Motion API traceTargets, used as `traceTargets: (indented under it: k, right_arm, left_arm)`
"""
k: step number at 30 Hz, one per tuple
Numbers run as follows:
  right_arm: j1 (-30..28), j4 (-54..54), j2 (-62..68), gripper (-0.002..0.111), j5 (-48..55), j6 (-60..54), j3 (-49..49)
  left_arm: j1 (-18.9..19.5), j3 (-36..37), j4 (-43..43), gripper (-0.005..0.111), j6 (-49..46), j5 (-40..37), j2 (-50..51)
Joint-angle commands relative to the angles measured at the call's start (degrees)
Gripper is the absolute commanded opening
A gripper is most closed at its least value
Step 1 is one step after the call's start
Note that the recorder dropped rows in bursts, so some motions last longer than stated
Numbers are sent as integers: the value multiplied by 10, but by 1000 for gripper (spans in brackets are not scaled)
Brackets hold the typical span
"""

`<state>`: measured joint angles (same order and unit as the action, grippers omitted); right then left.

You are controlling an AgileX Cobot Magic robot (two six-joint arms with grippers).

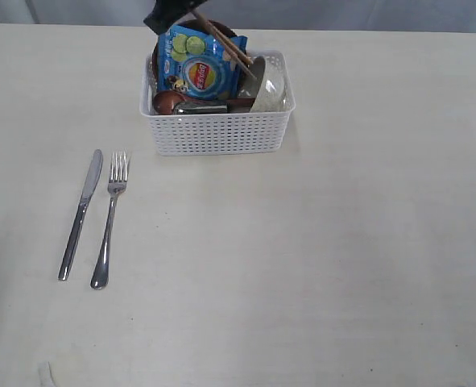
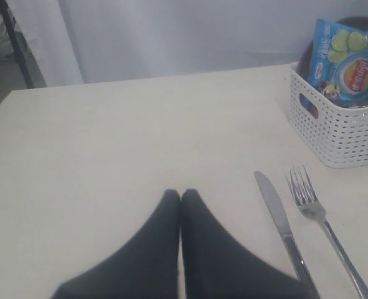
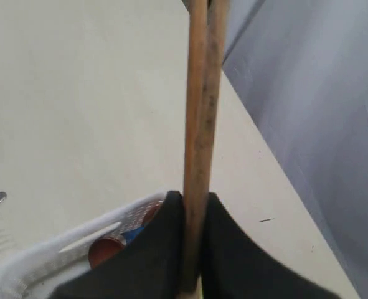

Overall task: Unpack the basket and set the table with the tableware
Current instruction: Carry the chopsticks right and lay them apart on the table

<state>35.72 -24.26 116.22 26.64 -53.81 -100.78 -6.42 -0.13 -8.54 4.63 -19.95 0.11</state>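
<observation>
1. The right pincer (image 3: 193, 205) is clamping the two brown chopsticks (image 1: 225, 42) between its fingers. They are lying pressed side by side and slanting down away from it, with their lower ends reaching in among the basket's contents beside the pale bowl (image 1: 271, 87).
2. The white basket (image 1: 217, 133) is sitting on the desk (image 1: 318, 266) just below this pincer. It is holding the blue chip bag (image 1: 193, 68), the dark red spoon (image 1: 168, 101) and the round brown plate (image 2: 360, 21), which is standing behind the bag.
3. The left pincer (image 2: 180, 196) is hanging over bare desk with its fingers pressed together, gripping nothing.
4. The knife (image 1: 80, 214) and the fork (image 1: 113, 218) are lying flat on the desk, side by side and not touching. They are resting near the left pincer, between it and the basket, and well apart from the right pincer.
</observation>
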Motion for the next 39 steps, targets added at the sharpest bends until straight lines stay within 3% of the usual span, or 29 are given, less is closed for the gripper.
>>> traceTargets:
  k: [1,6,12,15,20,28,37,39]
  right_arm:
    - [-2,46,-43,-1,38,65,2]
    - [-30,205,-81,-1,100,285,2]
    - [-217,209,-75,-1,260,509,18]
    - [-293,192,-65,-1,286,538,83]
    - [-355,151,-52,-1,235,538,199]
    - [-349,139,-52,-1,77,538,330]
    - [-328,139,-5,1,81,529,333]
    - [-323,139,4,10,81,524,333]
  left_arm:
    - [-4,1,-3,0,1,0,-1]
    - [-4,1,-3,0,1,0,-1]
    - [-4,1,2,0,1,0,-1]
    - [-4,1,2,0,1,0,-1]
    - [-4,1,2,0,1,0,-1]
    - [-4,1,2,0,1,0,-1]
    - [-4,1,1,0,1,0,-1]
    - [-4,1,1,0,1,0,-1]
